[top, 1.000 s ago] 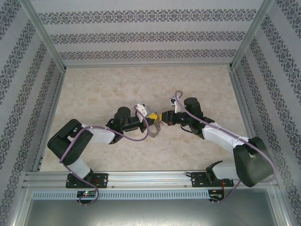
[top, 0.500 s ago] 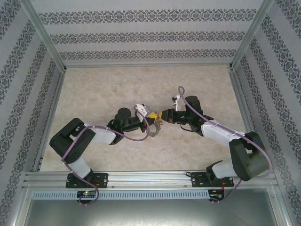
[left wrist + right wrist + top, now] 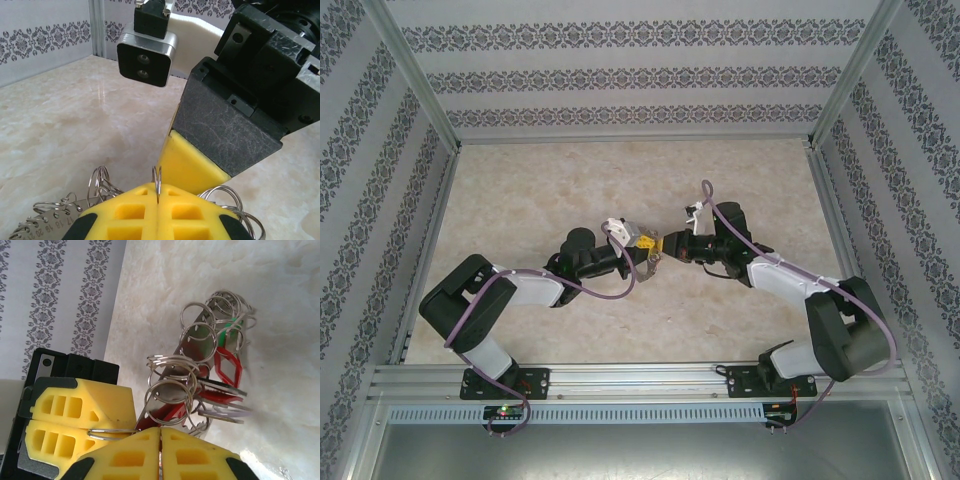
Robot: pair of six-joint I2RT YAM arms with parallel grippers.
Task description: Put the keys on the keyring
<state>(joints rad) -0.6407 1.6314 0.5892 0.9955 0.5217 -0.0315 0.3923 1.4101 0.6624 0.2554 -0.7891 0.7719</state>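
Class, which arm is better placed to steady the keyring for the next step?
Left: its fingers are clamped on a thin loop of the keyring, so it can probably hold that firm.

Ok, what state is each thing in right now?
keyring: wire pinched, rings and tags bunched.
left gripper: shut on the keyring.
right gripper: fingers nearly together; grip unclear.
red tags: among the rings; whether threaded on, cannot tell.
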